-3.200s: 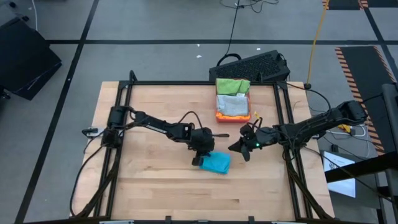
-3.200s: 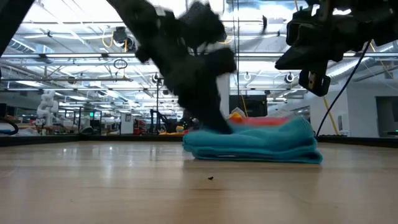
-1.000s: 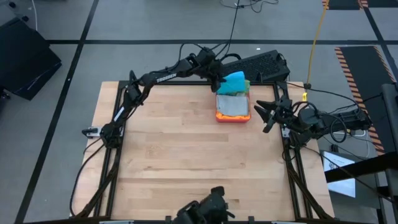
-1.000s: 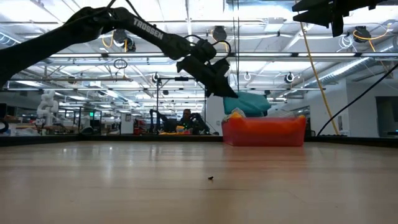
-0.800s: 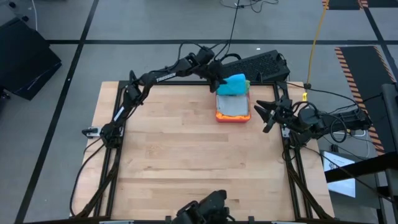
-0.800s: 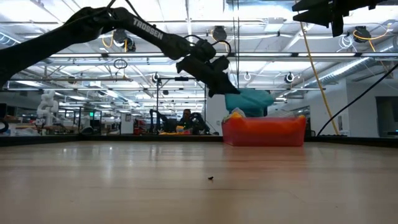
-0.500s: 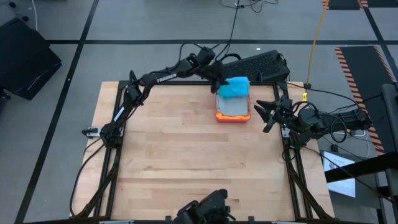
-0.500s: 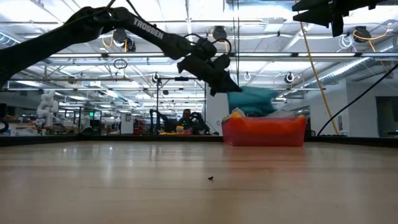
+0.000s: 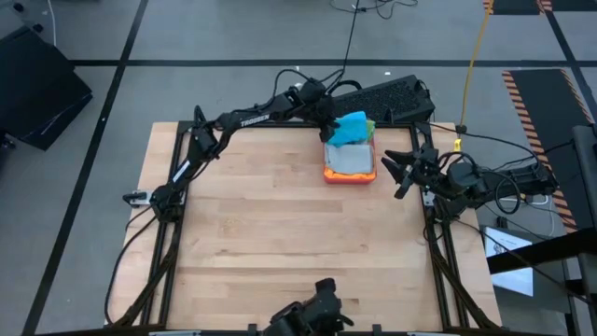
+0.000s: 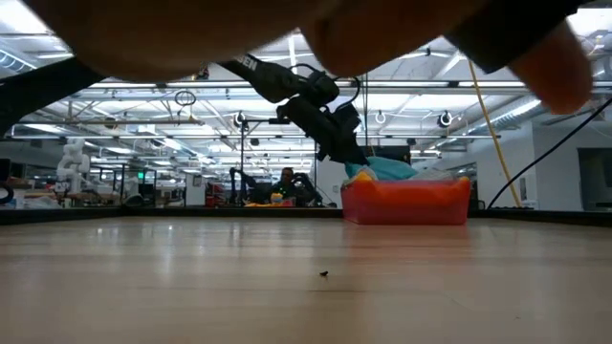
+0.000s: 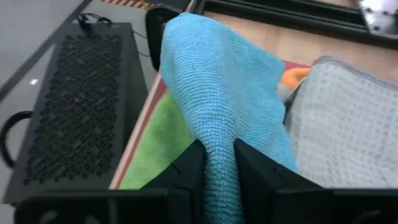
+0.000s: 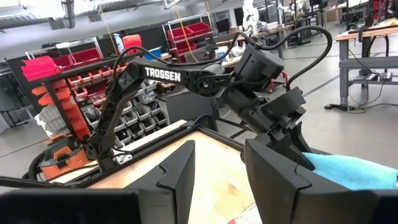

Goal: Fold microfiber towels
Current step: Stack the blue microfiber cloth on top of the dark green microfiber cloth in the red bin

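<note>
the left tool (image 11: 217, 165) pinches the blue towel (image 11: 217, 81) by a fold over the tray (image 9: 349, 174). the towel looks soft, light and floppy. the right tool (image 9: 396, 173) waits half open, empty.

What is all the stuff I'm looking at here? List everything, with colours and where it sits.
blue towel: one, bright blue, folded, over the tray's far end, between the left fingers
green towel: one, bright green, under the blue one at the tray's far end
grey towel: one, grey, folded, in the tray's near part
orange towel: one, orange, a corner showing between blue and grey
tray: one, orange-red, far side of the table
table: one, pale wood
black case: one, on the floor behind the table
left gripper: at the tray, fingers around the blue towel
right gripper: open, waiting at the table's right edge
</note>
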